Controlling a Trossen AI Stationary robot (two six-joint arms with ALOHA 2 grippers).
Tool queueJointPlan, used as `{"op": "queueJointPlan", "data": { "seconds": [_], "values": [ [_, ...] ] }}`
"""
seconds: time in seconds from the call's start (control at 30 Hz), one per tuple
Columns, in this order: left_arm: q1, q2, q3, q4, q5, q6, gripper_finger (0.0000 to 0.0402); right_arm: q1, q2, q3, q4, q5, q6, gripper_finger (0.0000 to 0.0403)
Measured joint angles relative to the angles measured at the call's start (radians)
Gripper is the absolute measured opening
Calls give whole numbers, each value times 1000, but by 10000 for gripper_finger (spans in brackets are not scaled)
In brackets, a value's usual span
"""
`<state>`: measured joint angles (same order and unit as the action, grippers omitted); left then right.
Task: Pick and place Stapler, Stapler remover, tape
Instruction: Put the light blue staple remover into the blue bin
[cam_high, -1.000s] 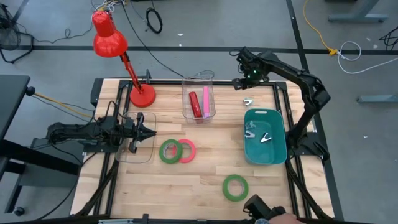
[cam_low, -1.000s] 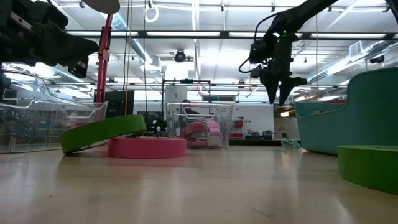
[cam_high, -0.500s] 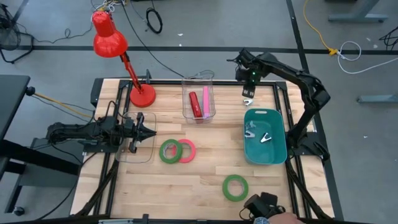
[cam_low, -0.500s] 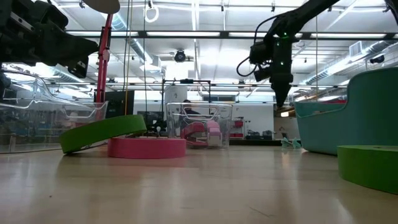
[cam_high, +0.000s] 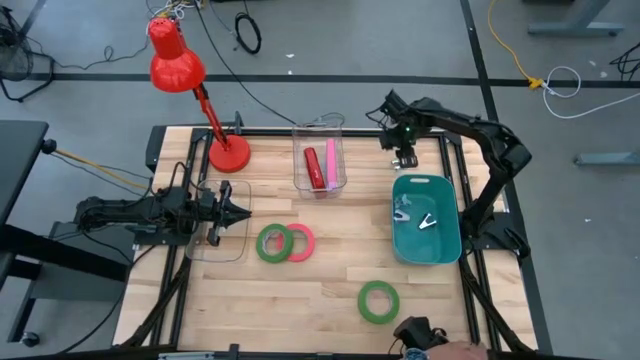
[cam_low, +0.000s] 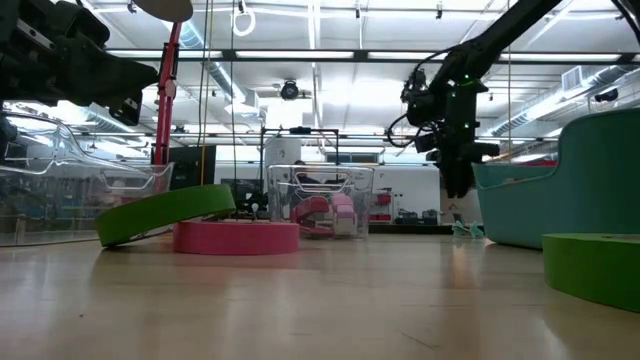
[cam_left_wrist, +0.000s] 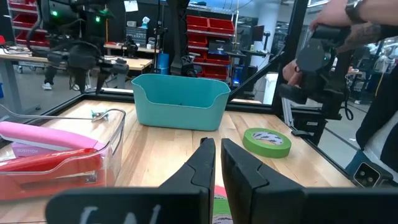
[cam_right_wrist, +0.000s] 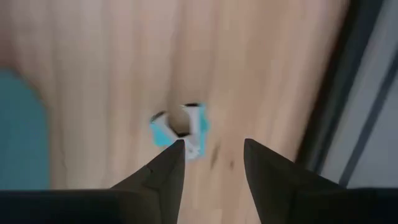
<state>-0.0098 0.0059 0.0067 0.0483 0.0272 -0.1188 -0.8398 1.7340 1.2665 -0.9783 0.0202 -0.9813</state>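
A small teal-and-white stapler remover (cam_right_wrist: 180, 127) lies on the wood at the table's far right, just beyond the teal bin (cam_high: 445, 238). My right gripper (cam_right_wrist: 211, 149) is open and points down right above it without touching it; it also shows in the high view (cam_high: 405, 157) and the low view (cam_low: 458, 178). A red and a pink stapler (cam_high: 320, 167) lie in a clear bin. A green tape ring (cam_high: 271, 243) leans on a pink-red one (cam_high: 300, 241); another green ring (cam_high: 378, 301) lies flat near the front. My left gripper (cam_high: 240, 212) is shut and empty at the left.
The teal bin holds three more stapler removers (cam_high: 415, 215). A red desk lamp (cam_high: 228, 152) stands at the far left. A clear container (cam_high: 215, 235) sits under my left gripper. A person's hand with a dark device (cam_high: 425, 335) is at the near edge.
My right gripper has moved toward the near edge and down, from beside the table's far rail to right above the stapler remover. The remover has stayed where it was.
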Motion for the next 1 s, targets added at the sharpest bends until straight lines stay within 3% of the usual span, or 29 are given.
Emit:
{"op": "queueJointPlan", "data": {
  "seconds": [0.17, 0.8, 1.0],
  "values": [
    [0, 0, 0, 0, 0, 0, 30, -8, 0, -41, 50, -8, -155, 165],
    [0, 0, 0, 0, 0, 0, 30, -10, 95, -79, 112, -11, -137, 164],
    [0, 0, 0, 0, 0, 0, 30, -10, 108, -79, 109, -12, -136, 144]
  ]
}}
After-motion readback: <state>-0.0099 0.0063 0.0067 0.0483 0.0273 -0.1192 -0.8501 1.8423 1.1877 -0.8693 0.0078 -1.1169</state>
